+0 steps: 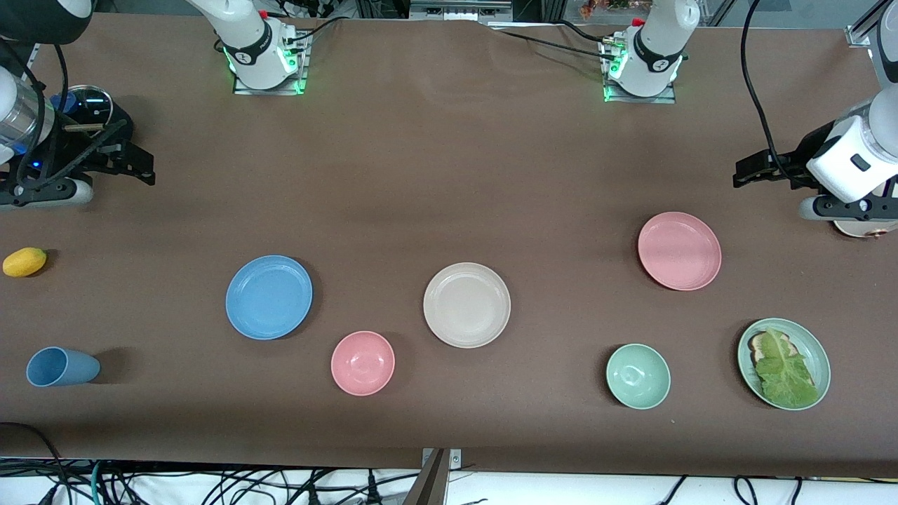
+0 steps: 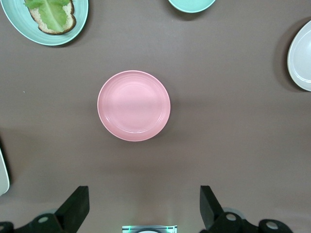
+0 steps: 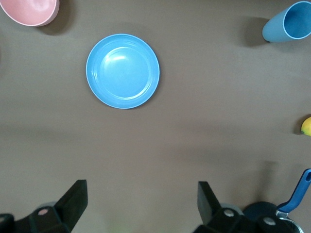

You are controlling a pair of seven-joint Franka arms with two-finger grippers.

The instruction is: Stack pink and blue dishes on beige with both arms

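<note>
The sky-blue plate (image 1: 269, 297) lies toward the right arm's end of the table and shows whole in the right wrist view (image 3: 123, 71). In the middle sits the beige plate (image 1: 466, 305), with only its edge in the left wrist view (image 2: 301, 56). Toward the left arm's end lies the pale pink plate (image 1: 679, 250), also seen from above (image 2: 133, 106). My right gripper (image 1: 137, 158) (image 3: 141, 189) hangs open over bare table at its end. My left gripper (image 1: 745, 170) (image 2: 143, 194) hangs open near the pink plate. Neither holds anything.
A pink bowl (image 1: 363, 362), a mint bowl (image 1: 638, 376) and a mint plate with lettuce (image 1: 783, 362) lie nearer the front camera. A blue cup (image 1: 62, 367) lies on its side and a yellow lemon (image 1: 24, 261) rests at the right arm's end. A dark pan (image 1: 88, 105) sits below the right wrist.
</note>
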